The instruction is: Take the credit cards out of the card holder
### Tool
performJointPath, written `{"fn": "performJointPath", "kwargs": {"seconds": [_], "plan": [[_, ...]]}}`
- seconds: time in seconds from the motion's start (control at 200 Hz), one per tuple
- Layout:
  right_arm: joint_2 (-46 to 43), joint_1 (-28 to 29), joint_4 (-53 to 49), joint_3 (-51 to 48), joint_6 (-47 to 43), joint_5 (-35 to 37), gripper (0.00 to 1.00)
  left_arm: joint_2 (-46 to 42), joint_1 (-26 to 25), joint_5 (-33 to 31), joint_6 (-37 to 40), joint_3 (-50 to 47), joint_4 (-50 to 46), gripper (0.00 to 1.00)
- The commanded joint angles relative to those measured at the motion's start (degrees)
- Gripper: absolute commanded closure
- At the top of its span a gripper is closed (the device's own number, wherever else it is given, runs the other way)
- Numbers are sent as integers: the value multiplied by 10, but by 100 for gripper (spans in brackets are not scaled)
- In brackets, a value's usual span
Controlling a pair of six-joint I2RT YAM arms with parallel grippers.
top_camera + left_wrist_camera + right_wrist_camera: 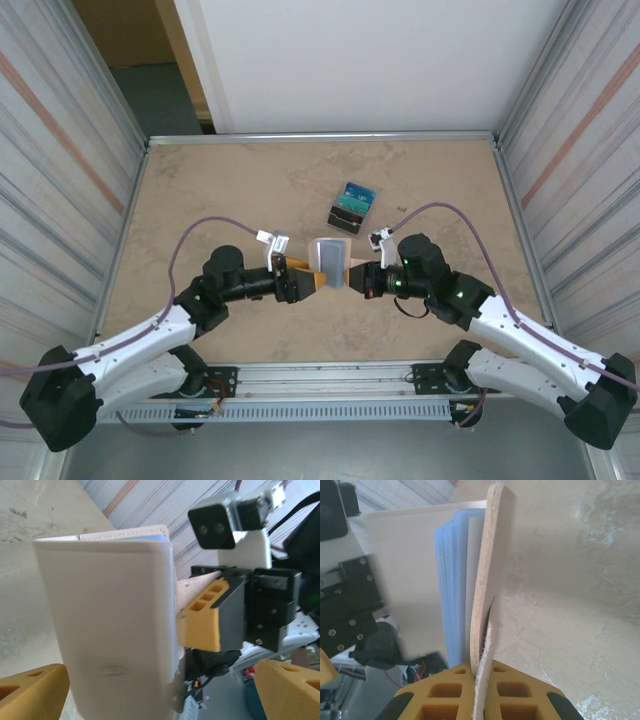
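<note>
Card holder (487, 570) in right hand (479, 674)

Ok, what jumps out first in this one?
The tan holder hangs mid-scene, its edge pinched in the right tool. The left tool faces it, wide open. A teal-and-dark card pile lies on the table just beyond.

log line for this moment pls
left gripper: open, card holder between fingers | right gripper: shut on card holder | credit cards: piled on table

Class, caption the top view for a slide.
Right end effector grips the wallet, left end effector open beside it, cards piled beyond.
</note>
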Motion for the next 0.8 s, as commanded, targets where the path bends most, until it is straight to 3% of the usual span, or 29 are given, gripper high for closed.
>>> {"fn": "performJointPath", "kwargs": {"seconds": [0.0, 0.06, 0.15, 0.236, 0.356, 0.441, 0.752, 0.797], "plan": [[7, 4, -9, 28, 12, 28, 100, 26, -2, 1, 47, 20, -5, 3], [18, 5, -17, 37, 12, 35, 100, 48, -3, 3, 61, 36, -15, 3], [40, 4, -19, 52, 9, 40, 100, 86, -2, 4, 79, 62, -32, 13], [61, 3, -6, 58, 6, 33, 100, 126, -3, 9, 79, 74, -12, 28], [95, -1, -8, 69, 8, 33, 100, 164, 1, 11, 68, 85, 6, 60], [102, -3, -1, 66, 9, 31, 100, 166, 3, 11, 70, 82, 16, 73], [87, -21, 19, 42, 16, 26, 100, 122, 10, -14, 83, 72, -24, 95], [86, -23, 17, 43, 15, 33, 87, 123, 10, -14, 86, 72, -25, 97]]}}
